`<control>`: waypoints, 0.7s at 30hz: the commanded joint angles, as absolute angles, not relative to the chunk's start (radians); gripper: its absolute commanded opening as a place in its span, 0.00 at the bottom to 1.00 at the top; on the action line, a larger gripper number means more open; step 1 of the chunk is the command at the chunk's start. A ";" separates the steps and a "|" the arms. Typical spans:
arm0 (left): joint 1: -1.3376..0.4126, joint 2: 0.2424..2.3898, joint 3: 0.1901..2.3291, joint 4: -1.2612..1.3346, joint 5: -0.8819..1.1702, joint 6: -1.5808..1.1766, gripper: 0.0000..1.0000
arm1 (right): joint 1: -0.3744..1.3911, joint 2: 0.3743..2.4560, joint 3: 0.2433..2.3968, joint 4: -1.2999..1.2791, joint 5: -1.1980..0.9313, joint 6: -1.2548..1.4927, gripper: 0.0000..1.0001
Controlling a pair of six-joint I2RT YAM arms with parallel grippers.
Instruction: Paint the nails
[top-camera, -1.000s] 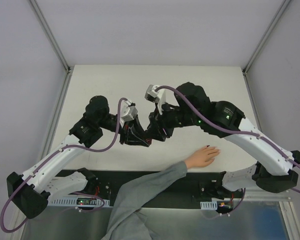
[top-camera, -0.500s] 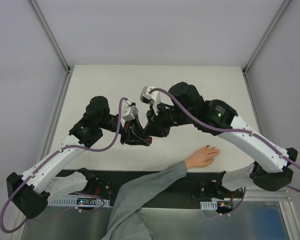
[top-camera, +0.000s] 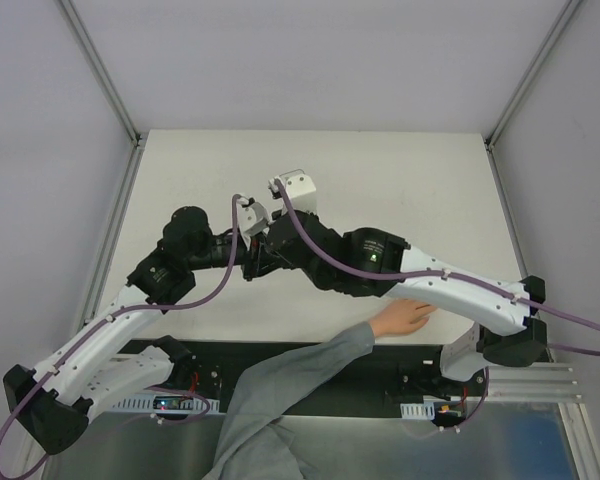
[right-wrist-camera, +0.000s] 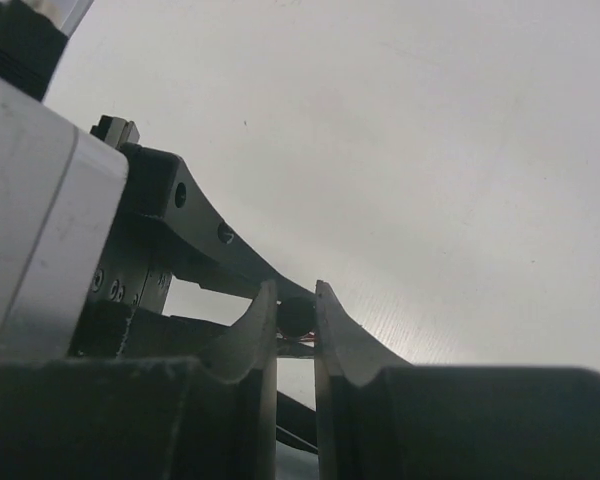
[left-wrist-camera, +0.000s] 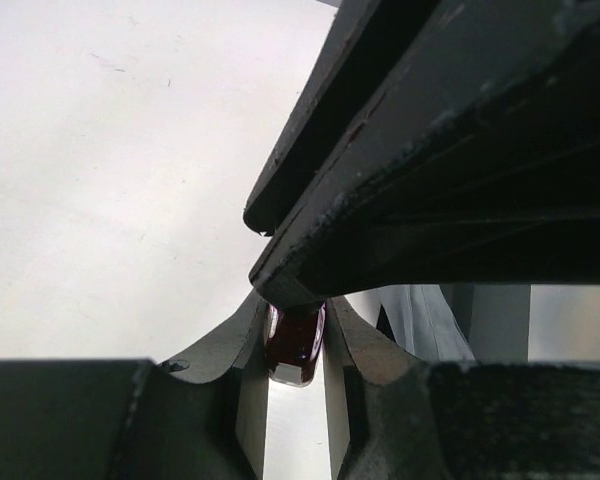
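Nails point(top-camera: 430, 306) tip the hand point(top-camera: 405, 317), which lies flat at the desk's point(top-camera: 410, 190) near edge with its fingers pointing right; they are too small to make out. Both pincers meet well to its left and farther back; the right arm is nearer. Left pincer point(left-wrist-camera: 295, 322) pinches the bottle point(left-wrist-camera: 295, 348); right pincer point(right-wrist-camera: 296, 300) is pressed on a dark knob point(right-wrist-camera: 298, 316), likely its cap. Only the wrist views show these grips; only the top view shows the hand.

Dark red bottle point(left-wrist-camera: 295, 345), perhaps black cap point(right-wrist-camera: 298, 315), grey sleeve point(top-camera: 280, 388), off-white table point(top-camera: 420, 170), purple cables point(top-camera: 325, 262)
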State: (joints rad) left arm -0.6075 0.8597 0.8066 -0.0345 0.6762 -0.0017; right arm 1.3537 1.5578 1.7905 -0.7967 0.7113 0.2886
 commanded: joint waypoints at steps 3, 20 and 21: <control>-0.588 0.874 0.871 0.117 0.826 0.003 0.00 | 1.287 1.399 1.763 -0.805 0.401 0.070 0.46; -0.589 0.974 0.877 0.350 1.388 -0.244 0.00 | 1.055 1.315 1.730 -0.764 -0.472 -0.247 0.39; -0.589 0.974 0.877 0.351 1.388 -0.245 0.00 | 1.054 1.321 1.742 -0.762 -0.495 -0.248 0.38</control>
State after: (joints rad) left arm -0.5938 0.9760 0.8467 0.2569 1.2858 -0.2066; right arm 1.0714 1.2934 1.6997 -0.7975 -0.3305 -0.1787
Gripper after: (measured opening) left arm 0.207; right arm 0.396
